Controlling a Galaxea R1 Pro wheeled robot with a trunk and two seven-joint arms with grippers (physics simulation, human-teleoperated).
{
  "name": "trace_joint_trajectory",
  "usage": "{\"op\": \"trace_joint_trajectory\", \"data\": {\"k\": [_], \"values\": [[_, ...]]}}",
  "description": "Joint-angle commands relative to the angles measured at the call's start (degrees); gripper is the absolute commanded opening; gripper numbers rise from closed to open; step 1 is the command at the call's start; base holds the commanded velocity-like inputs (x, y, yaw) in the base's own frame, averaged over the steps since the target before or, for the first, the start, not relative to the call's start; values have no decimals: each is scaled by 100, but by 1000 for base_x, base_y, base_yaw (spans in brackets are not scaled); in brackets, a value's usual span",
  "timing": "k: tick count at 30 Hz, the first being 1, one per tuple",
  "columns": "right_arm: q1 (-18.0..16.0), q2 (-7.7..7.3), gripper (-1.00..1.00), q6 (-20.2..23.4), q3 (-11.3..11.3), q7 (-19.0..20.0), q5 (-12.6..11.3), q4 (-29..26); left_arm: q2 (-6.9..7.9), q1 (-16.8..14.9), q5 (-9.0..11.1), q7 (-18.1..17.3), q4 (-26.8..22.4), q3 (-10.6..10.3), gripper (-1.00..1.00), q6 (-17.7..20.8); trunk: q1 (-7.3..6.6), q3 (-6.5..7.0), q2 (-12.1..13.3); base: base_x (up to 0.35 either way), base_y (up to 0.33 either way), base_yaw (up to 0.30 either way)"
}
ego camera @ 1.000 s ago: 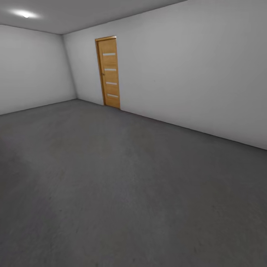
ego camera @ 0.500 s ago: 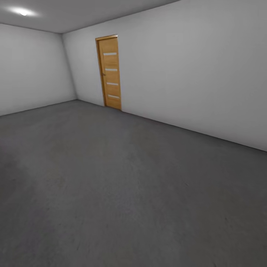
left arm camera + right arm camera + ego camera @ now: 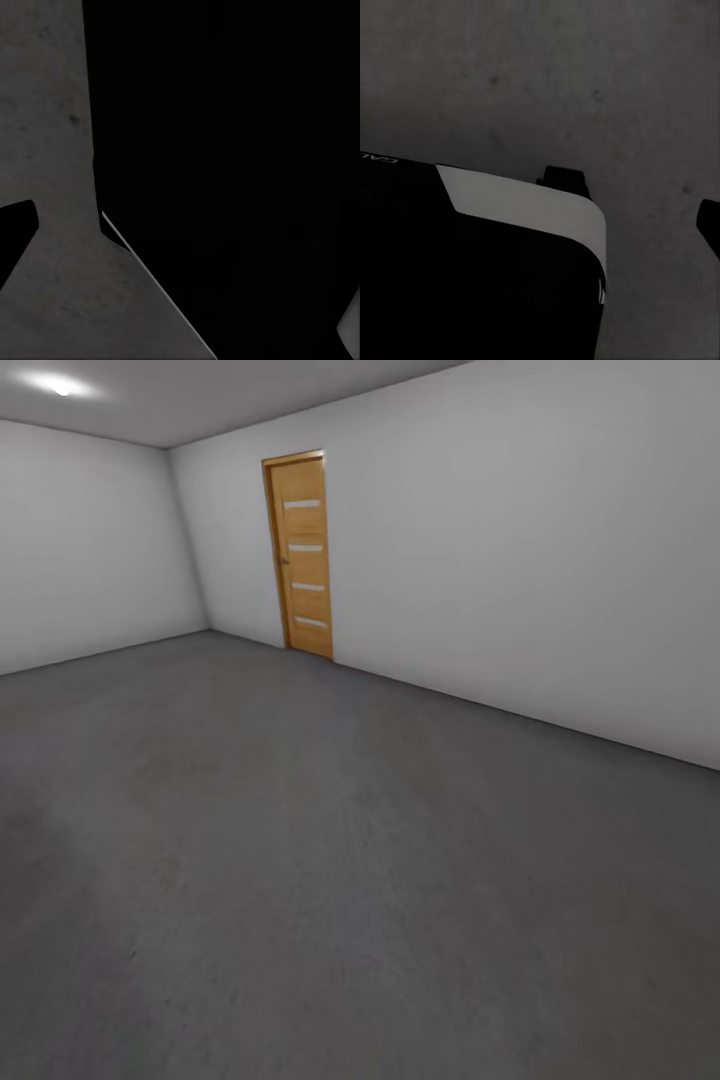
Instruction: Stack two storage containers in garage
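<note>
I am looking across the garage through the head camera. At the left is a plain white wall [image 3: 90, 540], then the far corner, then a wood-panelled door [image 3: 302, 555], closed, and after it a long white wall [image 3: 540, 560] running off to the right. The dark grey floor [image 3: 330, 860] spreads under all of it, and a ceiling light [image 3: 55, 384] glows at the upper left.

No bin appears anywhere on this stretch of floor, so I cannot say where the two bins are. My judgement: nothing is set down or stacked in the part of the garage I can see, and both the placing and the stacking may be left to do.

The left wrist camera gives me grey floor [image 3: 45, 112] beside a large black mass of the robot's own body; I cannot tell how the left fingers stand. The right wrist camera shows floor [image 3: 547, 75] above a black, white-edged body panel [image 3: 525, 202], and I cannot tell there either whether the right fingers are apart or together.
</note>
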Motion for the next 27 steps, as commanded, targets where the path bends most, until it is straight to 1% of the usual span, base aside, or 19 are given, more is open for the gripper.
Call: {"op": "trace_joint_trajectory", "data": {"k": [1, 16, 24, 27], "values": [[-3, -1, 100, -14, 8, 0, 28, 5, -1, 4, 8, -8, -9, 18, 100, -6, 3, -11, -2, 286, 237, 0], [-3, -2, 100, -13, 8, -2, 30, 7, -1, 4, 8, -8, -9, 18, 100, -6, 3, -136, -2, 286, 237, 0], [-3, -2, 100, -18, 9, 3, 34, 7, -1, 4, 8, -8, -9, 18, 100, -6, 3, -146, -2, 286, 237, 0], [-3, -7, 100, -57, 16, 3, 40, 27, -1, 4, 8, -8, -9, 18, 100, -6, 3, -125, -2, 286, 237, 0]]}}
